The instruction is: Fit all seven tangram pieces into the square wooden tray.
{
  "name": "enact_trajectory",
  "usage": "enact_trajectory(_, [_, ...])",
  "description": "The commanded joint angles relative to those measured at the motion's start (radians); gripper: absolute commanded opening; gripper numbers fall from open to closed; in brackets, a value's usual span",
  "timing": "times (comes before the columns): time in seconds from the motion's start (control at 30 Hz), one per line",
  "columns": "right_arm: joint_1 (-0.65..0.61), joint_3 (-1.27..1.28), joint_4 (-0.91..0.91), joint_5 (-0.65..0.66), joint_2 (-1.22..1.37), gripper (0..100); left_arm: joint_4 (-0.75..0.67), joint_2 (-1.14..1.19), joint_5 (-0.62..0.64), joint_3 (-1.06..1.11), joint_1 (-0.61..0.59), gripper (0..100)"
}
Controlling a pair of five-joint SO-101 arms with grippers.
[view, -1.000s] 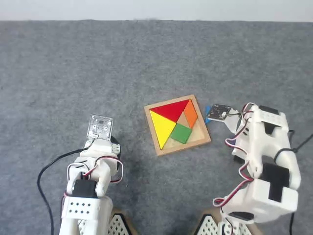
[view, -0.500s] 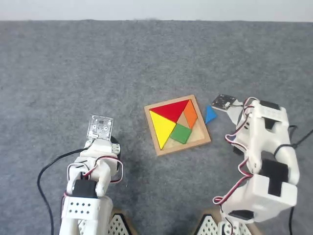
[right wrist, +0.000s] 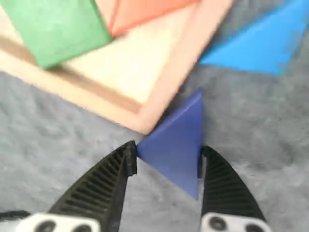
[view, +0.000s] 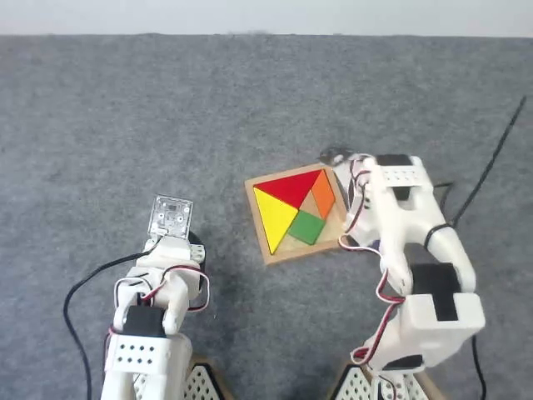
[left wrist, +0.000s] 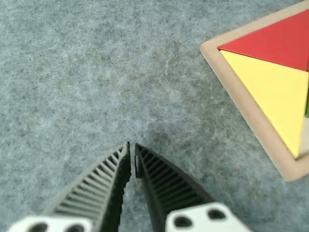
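At a corner of the square wooden tray (right wrist: 195, 53), the right gripper (right wrist: 167, 152) clamps the dark blue triangular piece (right wrist: 177, 157), likely bound for the bare slot; the left gripper (left wrist: 132, 151) sits closed, empty.

In the tray (view: 291, 247), a large triangle (view: 291, 187) lies along the far side and a second large triangle (view: 277, 215) along the left. A square piece (view: 310, 227) sits toward the near side and a fourth piece (view: 325, 193) toward the right. Just off the tray's near right corner, a small triangle (right wrist: 176, 150) lies between the right gripper's (right wrist: 166, 159) fingers, and another triangle (right wrist: 256, 41) lies beside the tray's right edge. The left gripper (left wrist: 131, 154) is well apart, left of the tray.
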Motion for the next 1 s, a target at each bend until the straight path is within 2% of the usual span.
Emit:
enact_trajectory(0.0, [-0.018, -0.110, 0.059, -0.064, -0.007, 13.9, 0.000, -0.012, 0.005, -0.019, -0.003, 1])
enact_trajectory(0.13, [-0.022, -0.164, 0.108, 0.000, -0.008, 13.9, 0.000, -0.012, 0.005, -0.019, -0.003, 1])
enact_trajectory(0.37, [-0.035, -0.259, 0.107, 0.267, -0.008, 13.9, 0.000, -0.012, 0.005, -0.019, -0.003, 1])
enact_trajectory(0.67, [-0.200, -0.272, 0.085, 0.592, -0.002, 13.9, 0.000, -0.012, 0.005, -0.019, -0.003, 1])
enact_trajectory(0.97, [-0.237, -0.269, 0.082, 0.964, 0.005, 13.9, 0.000, -0.012, 0.005, -0.019, -0.003, 1])
